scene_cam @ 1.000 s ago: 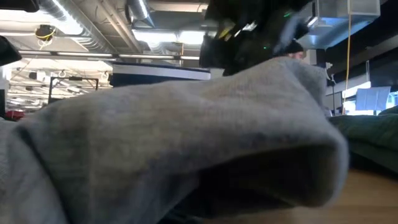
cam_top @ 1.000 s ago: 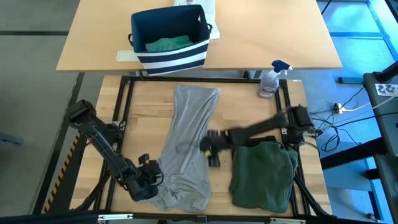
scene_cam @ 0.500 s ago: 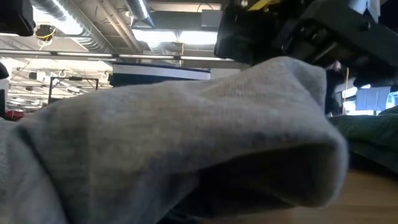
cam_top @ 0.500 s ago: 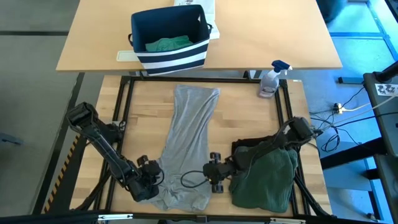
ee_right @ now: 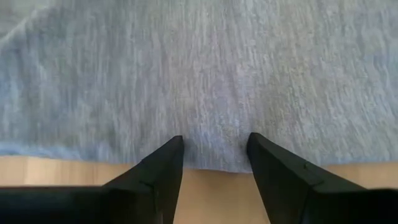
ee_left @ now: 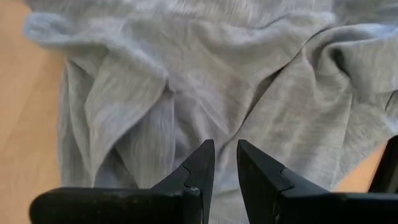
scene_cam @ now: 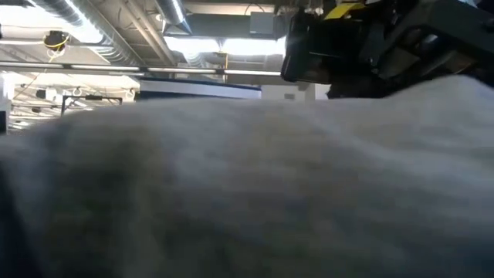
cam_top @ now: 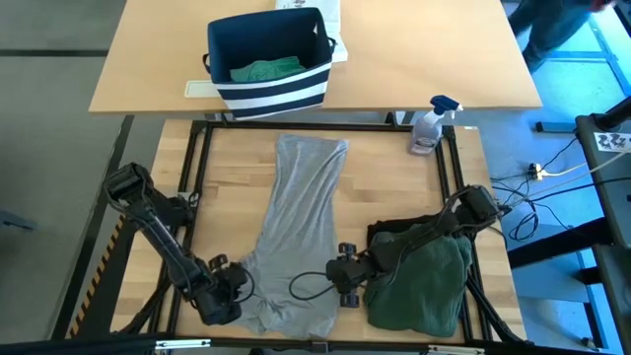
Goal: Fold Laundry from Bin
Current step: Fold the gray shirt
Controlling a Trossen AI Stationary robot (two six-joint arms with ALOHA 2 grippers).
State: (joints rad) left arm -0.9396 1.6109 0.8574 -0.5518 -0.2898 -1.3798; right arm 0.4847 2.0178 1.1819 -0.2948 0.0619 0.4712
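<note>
Changes over the last second. The right gripper point(cam_top: 336, 280) has swung from mid-worktop down toward the near edge, now low at the light grey garment's point(cam_top: 296, 222) right hem. The left gripper point(cam_top: 237, 286) has shifted slightly nearer the near edge, over the cloth's near-left corner, which now fills the low view.

The grey garment point(ee_left: 205, 81) is soft ribbed knit cloth, matt and creased. The tabletop point(cam_top: 394, 187) is pale wood, smooth. The bin point(cam_top: 266, 94) looks like woven fabric.
</note>
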